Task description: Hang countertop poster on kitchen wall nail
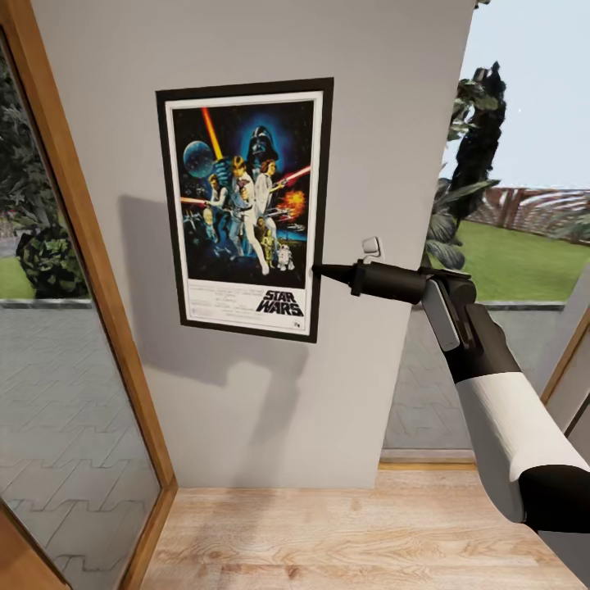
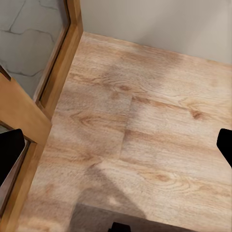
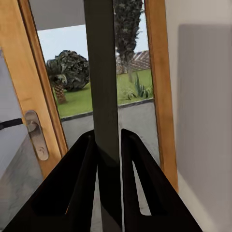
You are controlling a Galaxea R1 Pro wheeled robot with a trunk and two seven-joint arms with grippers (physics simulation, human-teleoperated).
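Observation:
The Star Wars poster (image 1: 244, 209) stands upright in front of the pale grey wall (image 1: 385, 123), casting a shadow down and to the left. My right gripper (image 1: 321, 271) reaches in from the right and is shut on the poster's right edge near its lower corner. In the right wrist view the poster (image 3: 104, 72) appears edge-on as a dark strip pinched between the two black fingers (image 3: 77, 174). My left gripper (image 2: 116, 147) is open, its tips far apart over the wooden floor. The wall nail and the kitchen countertop are out of view.
A wood-framed glass door (image 1: 74, 205) stands left of the wall, with its metal handle (image 3: 36, 135) visible from the right wrist. A window (image 1: 524, 205) onto the garden is at the right. Light wooden floor (image 1: 344, 533) lies below.

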